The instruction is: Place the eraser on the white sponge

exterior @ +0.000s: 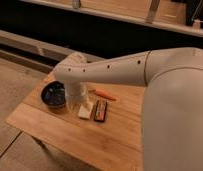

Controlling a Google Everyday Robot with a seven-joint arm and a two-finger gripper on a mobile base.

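Note:
The eraser (100, 110) lies flat on the wooden table (70, 135), a dark bar with a reddish-brown top. The white sponge (85, 111) lies just left of it, almost touching, partly covered by the arm. My white arm reaches in from the right and bends down over the table. The gripper (75, 102) hangs at its end, just left of the sponge and beside the bowl. Its tips show below the wrist.
A dark bowl (54, 96) sits at the table's left. An orange carrot-shaped thing (105, 94) lies behind the eraser. The table's front edge runs from lower left to lower right, with floor below it. A dark shelf unit stands behind.

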